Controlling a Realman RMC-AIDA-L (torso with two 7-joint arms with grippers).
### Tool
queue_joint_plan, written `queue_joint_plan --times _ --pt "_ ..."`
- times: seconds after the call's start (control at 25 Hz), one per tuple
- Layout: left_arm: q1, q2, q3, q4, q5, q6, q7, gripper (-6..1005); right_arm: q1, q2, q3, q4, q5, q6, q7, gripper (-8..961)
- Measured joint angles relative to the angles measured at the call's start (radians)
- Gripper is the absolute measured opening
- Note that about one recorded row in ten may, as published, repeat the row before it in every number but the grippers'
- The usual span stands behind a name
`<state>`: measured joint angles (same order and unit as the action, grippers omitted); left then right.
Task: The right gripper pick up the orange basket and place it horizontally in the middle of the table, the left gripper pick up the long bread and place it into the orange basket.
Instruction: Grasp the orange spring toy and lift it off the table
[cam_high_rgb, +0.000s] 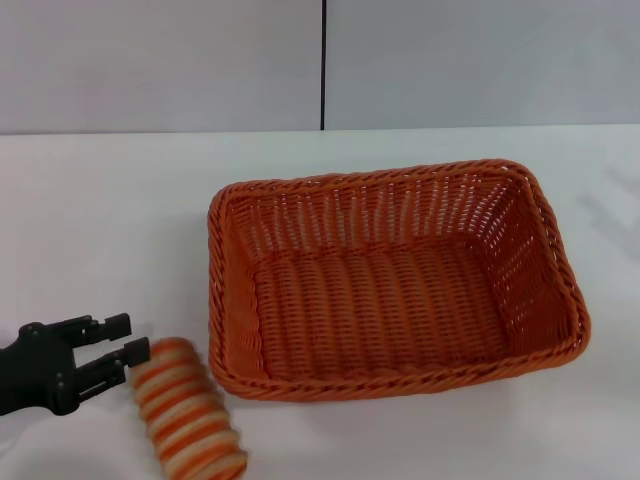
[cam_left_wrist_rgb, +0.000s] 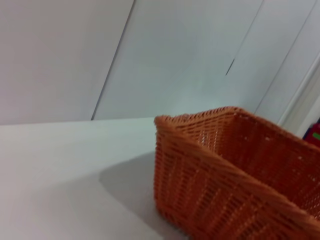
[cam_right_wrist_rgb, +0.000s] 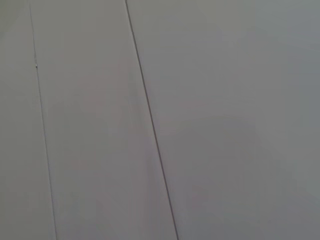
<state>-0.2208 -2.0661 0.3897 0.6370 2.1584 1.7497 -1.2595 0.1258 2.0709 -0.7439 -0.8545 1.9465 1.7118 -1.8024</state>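
left pincer (cam_high_rgb: 125, 338) open, touching long bread (cam_high_rgb: 188, 409) beside orange basket (cam_high_rgb: 392, 280).

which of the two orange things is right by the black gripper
The long bread, the small striped loaf outside the orange basket; the open left gripper sits at its end.

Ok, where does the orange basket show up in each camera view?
Head view: orange basket sits centre-right on the table, empty.
Left wrist view: its corner and woven wall fill the lower right.
Right wrist view: not in it.
Shared landmark: the dark wall seam behind the basket.
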Motion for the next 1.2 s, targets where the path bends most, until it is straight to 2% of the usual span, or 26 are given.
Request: queue_joint_plan --times 0.12,0.32,0.56,0.64,0.92,1.2 --pt "-0.001 -0.002 0.008 -0.002 -0.002 -0.021 0.009 391 -0.001 0.0 0.0 0.0 -0.002 0.0 0.0 617" --pt "0.001 -0.002 -0.004 -0.004 -0.009 -0.043 0.045 627 -0.002 0.0 0.0 0.0 -0.009 -0.001 0.0 617" --pt "0.007 0.003 -0.008 -0.004 -0.006 -0.064 0.055 768 -0.004 0.0 0.0 0.0 -0.01 -0.002 0.0 617" --pt "0.007 0.004 0.021 -0.004 -0.001 -0.056 0.041 815 -0.006 0.0 0.002 0.0 -0.01 -0.002 0.0 617" --pt "0.007 0.004 0.081 -0.004 0.0 -0.027 -0.019 818 -0.004 0.0 0.003 0.0 -0.011 -0.001 0.0 617" --pt "0.007 0.0 0.093 -0.057 0.0 -0.053 0.018 812 -0.003 -0.001 0.003 -0.006 -0.011 0.007 0.003 617"
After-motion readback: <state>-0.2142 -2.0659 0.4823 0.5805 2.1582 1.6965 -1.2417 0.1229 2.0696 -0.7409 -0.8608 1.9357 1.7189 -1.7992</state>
